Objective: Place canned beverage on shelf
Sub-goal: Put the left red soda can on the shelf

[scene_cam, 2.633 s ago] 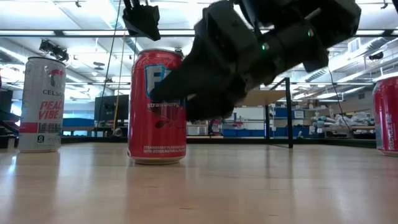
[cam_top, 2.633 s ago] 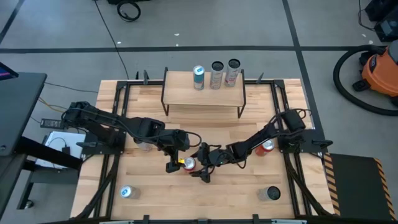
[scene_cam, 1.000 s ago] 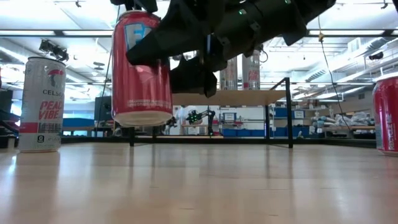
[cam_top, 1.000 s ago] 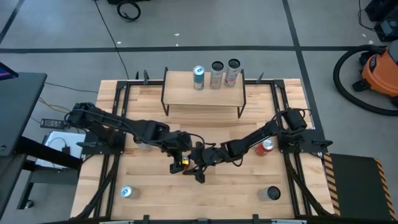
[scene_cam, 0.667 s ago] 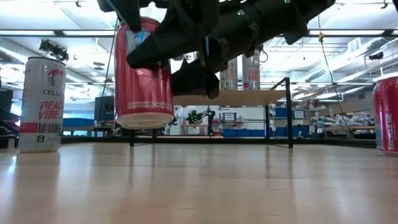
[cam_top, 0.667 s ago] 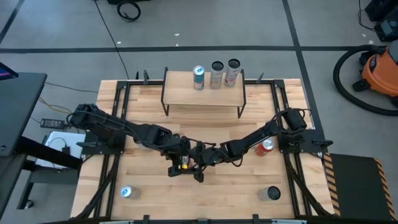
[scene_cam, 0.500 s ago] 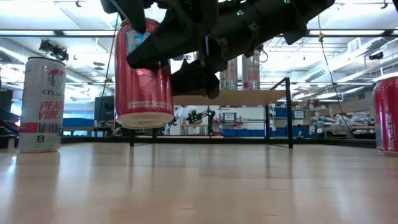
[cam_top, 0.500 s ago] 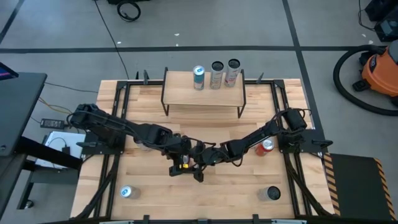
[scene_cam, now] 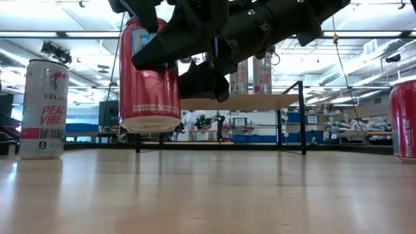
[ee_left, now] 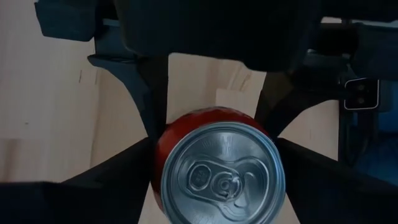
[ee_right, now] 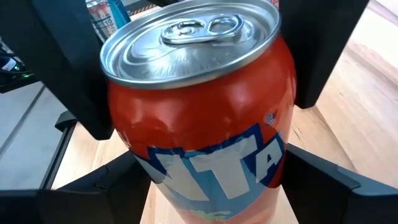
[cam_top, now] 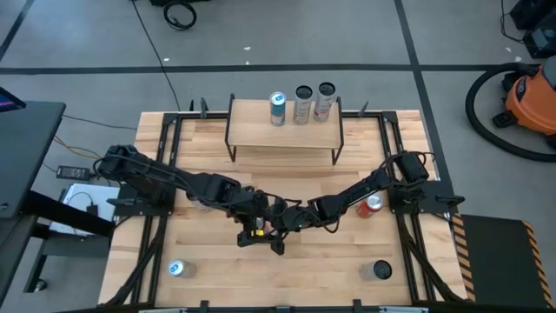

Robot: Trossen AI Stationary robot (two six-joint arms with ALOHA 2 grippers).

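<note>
can (scene_cam: 149,71) hangs clear of the tabletop (scene_cam: 208,195) mid-handover, my right fingers (scene_cam: 185,58) clamped on it, left fingers (ee_left: 134,93) straddling it but i can't tell if gripping; shelf (cam_top: 285,132) placement remains.

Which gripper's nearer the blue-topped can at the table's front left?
Left. Left gripper is on the held red soda can's side facing the blue-topped can; right gripper grips from the opposite side.

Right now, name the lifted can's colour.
Red can with a blue-and-white label, clearest in the right wrist view.
</note>
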